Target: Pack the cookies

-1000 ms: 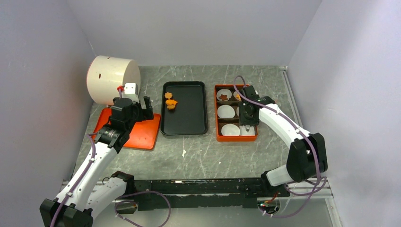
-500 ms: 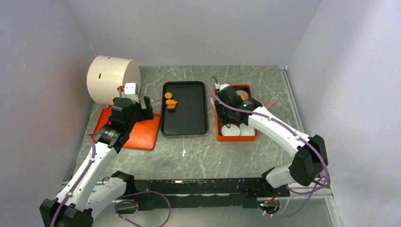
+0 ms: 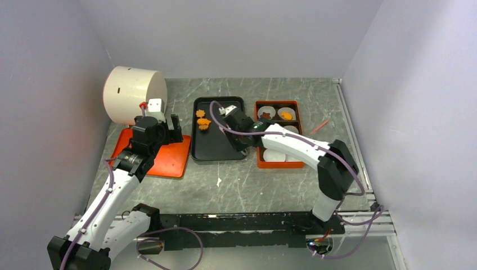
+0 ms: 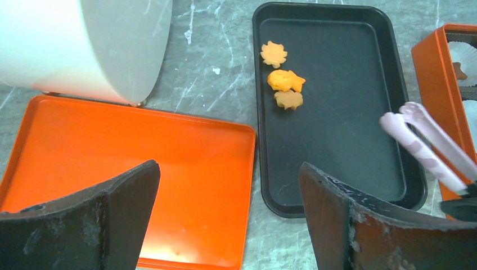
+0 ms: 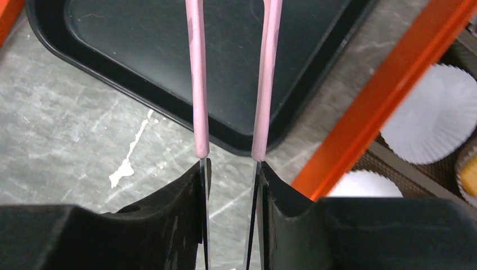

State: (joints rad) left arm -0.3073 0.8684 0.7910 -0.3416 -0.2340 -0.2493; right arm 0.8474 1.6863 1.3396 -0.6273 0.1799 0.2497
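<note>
Cookies (image 4: 286,80) lie in two places. Three orange ones sit close together in a short row at the far left of the black baking tray (image 4: 337,146); the middle one touches or nearly touches the nearest (the gap is too small to judge). Two more are in the orange compartment box (image 3: 259,147) just right of the tray. A dark brown cookie (image 3: 265,116) sits in the far-left paper cup and an orange cookie (image 3: 286,116) in the far-right one. White paper cups (image 5: 430,118) sit in the other compartments.

The right hand (image 5: 232,166) is clamped on a pair of pink tweezers (image 5: 197,73). The two tweezer arms stand apart, and the left wrist view shows nothing between their tips. The hand hangs over the near right corner of the tray, and the tweezers reach out above the tray's bare floor, well apart from the three cookies.

The left hand (image 4: 229,169) is spread wide and holds nothing. It hovers over a flat orange lid (image 4: 112,152) that lies on the grey marbled desk (image 3: 270,180) left of the tray. A white drum (image 4: 84,45) lies on its side at the lid's far edge.
</note>
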